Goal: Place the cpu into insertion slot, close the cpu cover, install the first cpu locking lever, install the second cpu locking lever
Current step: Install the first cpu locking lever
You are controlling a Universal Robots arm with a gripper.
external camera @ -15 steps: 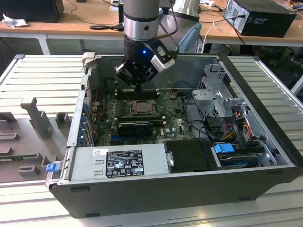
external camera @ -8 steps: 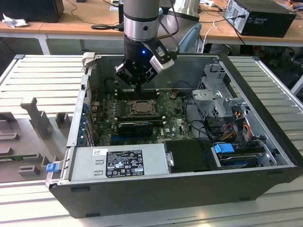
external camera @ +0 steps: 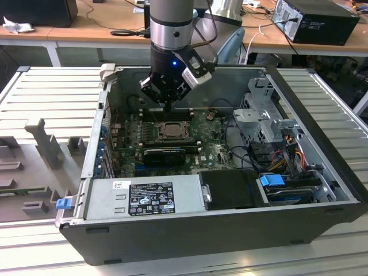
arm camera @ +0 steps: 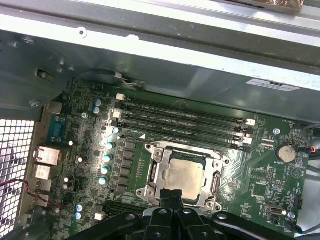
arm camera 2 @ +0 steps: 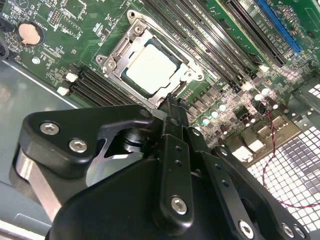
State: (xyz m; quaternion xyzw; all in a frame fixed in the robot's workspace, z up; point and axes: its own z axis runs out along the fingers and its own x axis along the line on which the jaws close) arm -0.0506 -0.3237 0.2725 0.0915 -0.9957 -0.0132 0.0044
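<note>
Black gripper (arm camera: 172, 196), fingers clenched together, poised at the edge of the square black insertion slot (arm camera: 156, 172), where the dull silver-grey square cpu (arm camera: 184, 176) lies framed by the closed dark-metal cpu cover (arm camera: 192, 151).

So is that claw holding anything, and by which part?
Nothing that shows: the gripper is shut with nothing between its tips, right by the cpu cover.

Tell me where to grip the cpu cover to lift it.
Take the cpu cover by its outer rim, probably the edge nearest the gripper, coming down from above. It lies flat, framing the cpu, so its face gives no hold; only the thin edge strip could be pinched or hooked.
</note>
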